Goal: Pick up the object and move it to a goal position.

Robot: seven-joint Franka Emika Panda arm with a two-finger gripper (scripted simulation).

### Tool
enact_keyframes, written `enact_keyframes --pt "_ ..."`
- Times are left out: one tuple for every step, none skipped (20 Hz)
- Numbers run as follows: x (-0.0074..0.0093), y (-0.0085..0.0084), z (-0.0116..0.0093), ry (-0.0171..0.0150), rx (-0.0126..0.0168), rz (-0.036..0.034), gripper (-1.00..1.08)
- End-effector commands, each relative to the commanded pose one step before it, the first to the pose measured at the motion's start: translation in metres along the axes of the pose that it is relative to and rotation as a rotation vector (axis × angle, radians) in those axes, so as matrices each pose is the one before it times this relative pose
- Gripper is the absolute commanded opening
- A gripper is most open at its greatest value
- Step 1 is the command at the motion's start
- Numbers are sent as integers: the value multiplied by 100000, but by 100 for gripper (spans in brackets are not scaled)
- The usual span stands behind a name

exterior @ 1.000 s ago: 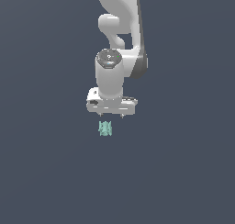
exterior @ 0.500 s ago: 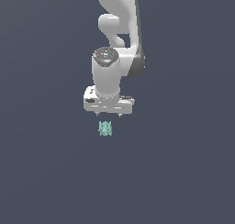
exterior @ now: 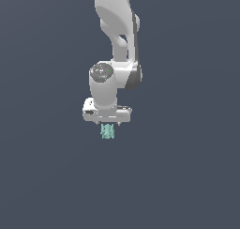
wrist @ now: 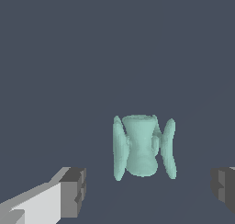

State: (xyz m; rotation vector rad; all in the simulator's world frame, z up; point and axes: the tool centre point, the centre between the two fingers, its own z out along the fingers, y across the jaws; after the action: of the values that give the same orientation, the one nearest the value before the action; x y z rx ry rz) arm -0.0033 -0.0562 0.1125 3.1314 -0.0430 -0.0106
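Note:
The object (exterior: 108, 132) is a small pale teal, ridged, lumpy item lying on the dark grey floor, just under my white gripper (exterior: 108, 125) in the exterior view. In the wrist view the object (wrist: 143, 147) sits between my two fingertips (wrist: 74, 192), closer to the camera-far side of them, and my gripper (wrist: 149, 188) is open wide and empty. The jaws stand well apart on either side of the object without touching it. The hand does not hide the object's upper edge in the exterior view.
A plain dark grey floor (exterior: 187, 176) fills both views. The white arm (exterior: 117, 17) rises above the gripper. Nothing else shows.
The gripper has come down and shifted slightly towards the exterior view's left, closing the gap to the object. The object has not moved.

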Motion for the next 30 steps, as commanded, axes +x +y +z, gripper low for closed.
enact_keyframes --pt "135 413 1126 372 527 -1338 100" --pt "25 120 322 92 144 -365 100" --pt "18 101 264 75 115 -293 100" --pt "13 80 206 58 88 -225 100" --pt "8 55 146 43 65 -165 100" --pt "4 39 89 23 35 -88 100" --pt "0 30 34 0 0 0 100" --pt "-55 -51 -119 -183 -66 240 100" --pt "-1 1 40 0 0 0 100" --pt "-2 4 120 0 0 0 100" --pt "-3 7 199 0 0 0 100" --pt "-5 9 278 0 0 0 100" --pt "-7 -20 333 39 17 -54 100" --pt "-10 14 432 0 0 0 100" --pt "-13 17 507 0 0 0 100" --pt "-16 -26 546 56 24 -77 100" --pt "-16 20 609 0 0 0 100" --pt "-10 -14 513 39 17 -54 100" --pt "-4 16 457 0 0 0 100" --pt "6 15 378 0 0 0 100" --pt "18 -20 277 38 16 -55 100" --pt "26 11 218 0 0 0 100" --pt "33 9 140 0 0 0 100" --pt "31 7 72 0 0 0 100" --pt "13 2 20 0 0 0 100" --pt "0 0 0 0 0 0 -100" --pt "0 0 0 0 0 0 -100" --pt "0 0 0 0 0 0 -100" --pt "0 0 0 0 0 0 -100" --pt "0 0 0 0 0 0 -100"
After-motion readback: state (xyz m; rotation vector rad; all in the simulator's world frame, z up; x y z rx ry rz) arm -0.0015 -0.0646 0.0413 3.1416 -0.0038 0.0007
